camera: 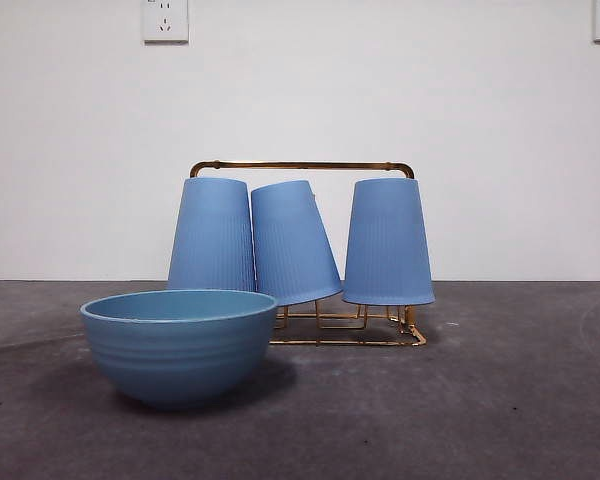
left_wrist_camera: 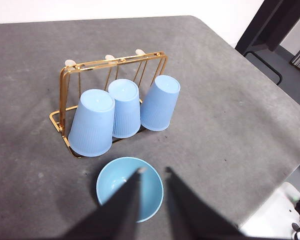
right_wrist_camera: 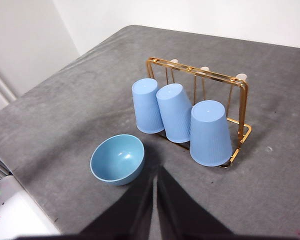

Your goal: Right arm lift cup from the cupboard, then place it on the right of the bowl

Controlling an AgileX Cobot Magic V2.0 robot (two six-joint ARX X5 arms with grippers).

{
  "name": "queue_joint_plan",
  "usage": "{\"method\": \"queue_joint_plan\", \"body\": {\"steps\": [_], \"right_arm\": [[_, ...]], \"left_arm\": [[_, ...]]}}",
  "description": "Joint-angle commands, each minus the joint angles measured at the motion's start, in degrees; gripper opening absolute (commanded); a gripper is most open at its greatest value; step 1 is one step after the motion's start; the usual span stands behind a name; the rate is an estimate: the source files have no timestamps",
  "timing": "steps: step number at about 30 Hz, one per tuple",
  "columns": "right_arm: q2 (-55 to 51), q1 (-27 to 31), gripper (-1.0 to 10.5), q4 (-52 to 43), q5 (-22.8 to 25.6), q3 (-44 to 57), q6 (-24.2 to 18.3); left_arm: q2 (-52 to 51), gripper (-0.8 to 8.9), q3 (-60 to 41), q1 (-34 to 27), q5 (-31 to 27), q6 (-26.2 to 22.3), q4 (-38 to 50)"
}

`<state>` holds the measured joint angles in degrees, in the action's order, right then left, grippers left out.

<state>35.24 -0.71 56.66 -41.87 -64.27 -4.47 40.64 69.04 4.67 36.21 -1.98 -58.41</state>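
Observation:
Three light-blue ribbed cups stand upside down on the gold wire cupboard (camera: 300,165): a left cup (camera: 212,235), a tilted middle cup (camera: 292,243) and a right cup (camera: 387,242). The blue bowl (camera: 180,345) sits on the table in front of the left cup. The right wrist view shows the cups (right_wrist_camera: 210,132), the cupboard (right_wrist_camera: 195,70) and the bowl (right_wrist_camera: 117,160); my right gripper (right_wrist_camera: 156,172) is shut and empty, high above the table and short of them. My left gripper (left_wrist_camera: 154,172) is open and empty, high above the table and short of the bowl (left_wrist_camera: 121,182). Neither arm shows in the front view.
The dark grey table (camera: 500,400) runs to a white wall with two sockets (camera: 165,20). The table's edge (left_wrist_camera: 270,85) drops off to one side in the left wrist view and shows in the right wrist view (right_wrist_camera: 35,95) too.

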Motion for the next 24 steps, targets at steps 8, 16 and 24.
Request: {"method": "queue_joint_plan", "body": {"steps": [8,16,24], "right_arm": [[0.3,-0.1,5.1,-0.7,-0.2,-1.1,0.0],[2.5,-0.9,5.1,-1.0,-0.3,-1.1,5.4],[13.7,-7.6,5.1,-0.8,3.1,-2.1,6.1]], "left_arm": [[0.5,5.65,1.1,1.9,0.4,-0.6,0.9],[0.5,5.64,1.1,3.0,0.4,-0.6,0.9],[0.5,5.64,1.1,3.0,0.3,-0.6,1.0]]}}
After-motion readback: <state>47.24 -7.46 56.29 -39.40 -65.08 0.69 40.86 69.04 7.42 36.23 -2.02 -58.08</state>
